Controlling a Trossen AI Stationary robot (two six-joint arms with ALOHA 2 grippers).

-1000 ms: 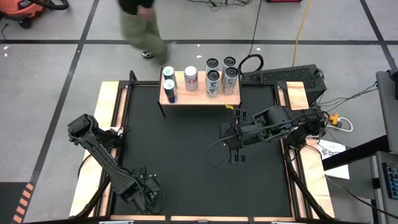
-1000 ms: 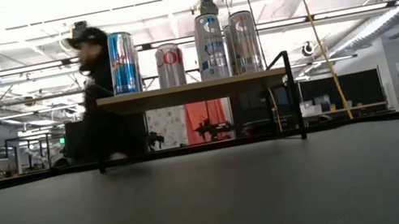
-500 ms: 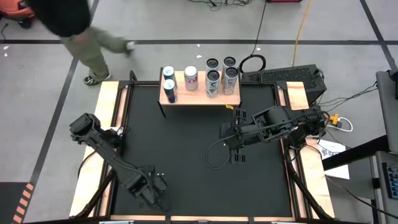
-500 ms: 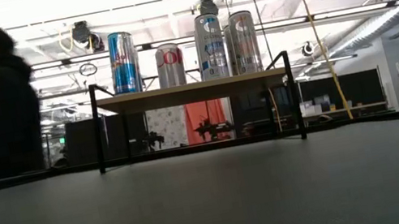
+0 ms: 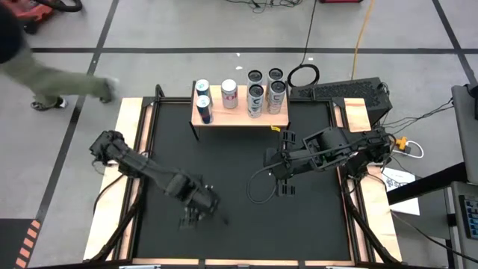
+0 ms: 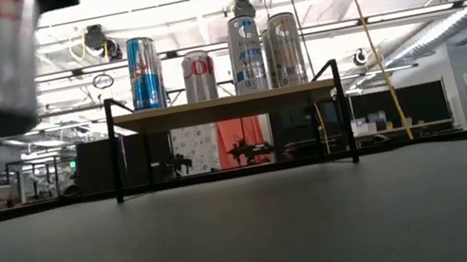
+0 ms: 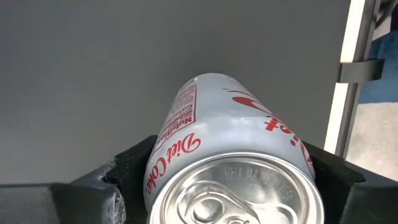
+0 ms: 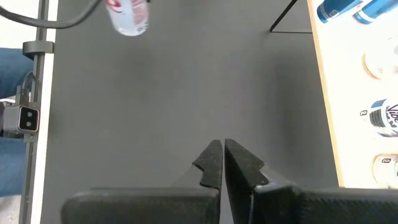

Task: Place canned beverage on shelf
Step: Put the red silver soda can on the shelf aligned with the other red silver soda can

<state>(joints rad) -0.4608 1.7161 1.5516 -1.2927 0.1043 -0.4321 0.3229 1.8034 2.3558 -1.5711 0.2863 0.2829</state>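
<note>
We log the left gripper point(image 5: 196, 217) at seven o'clock on the table point(image 5: 239, 172), clamped on a silver Diet Coke can point(image 7: 233, 155) held clear of the mat. The shelf point(image 5: 240, 116) stands at twelve o'clock with seven cans on top. The right gripper point(image 8: 222, 163) sits at three o'clock of centre, fingers pressed together, holding nothing. A person point(image 5: 45, 82) is at ten o'clock, off the table.
</note>
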